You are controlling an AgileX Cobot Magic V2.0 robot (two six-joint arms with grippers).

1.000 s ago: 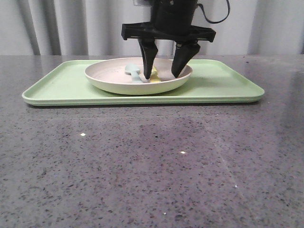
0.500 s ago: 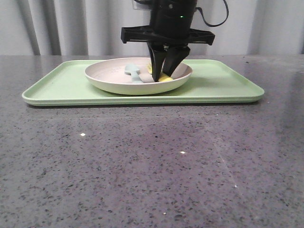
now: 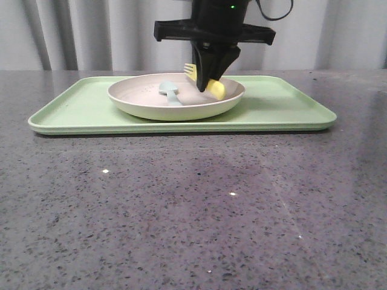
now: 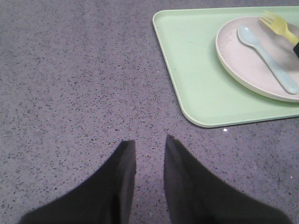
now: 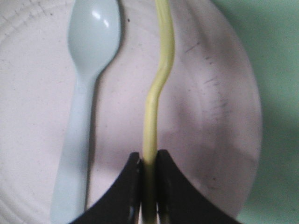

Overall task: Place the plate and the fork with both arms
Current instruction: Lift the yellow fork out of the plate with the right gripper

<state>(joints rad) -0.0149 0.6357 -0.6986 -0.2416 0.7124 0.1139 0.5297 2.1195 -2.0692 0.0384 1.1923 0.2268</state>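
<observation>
**Right gripper pinches the fork above the plate**

The right gripper [image 3: 207, 81] hangs over the plate [image 3: 151, 106], its jaws pressed together on the yellow fork [image 3: 213, 86]. From the front, the fork is tilted: the tines point up toward 10 o'clock and the rounded handle end sits low at about 4 o'clock, close over the plate's right side. In the right wrist view the fork [image 5: 158, 93] runs edge-on out from between the fingertips [image 5: 135, 186], with the pale blue spoon [image 5: 84, 107] lying just beside it on the plate [image 5: 219, 116].

The plate rests on the light-green tray [image 3: 78, 109], roughly at its middle, and the tray sits on the speckled grey table [image 3: 193, 211].

The left gripper [image 4: 149, 149] hovers over bare table, well apart from the tray [image 4: 187, 70], which lies at about 2 o'clock of it. Its fingers stand slightly apart with a narrow gap, holding nothing.
</observation>
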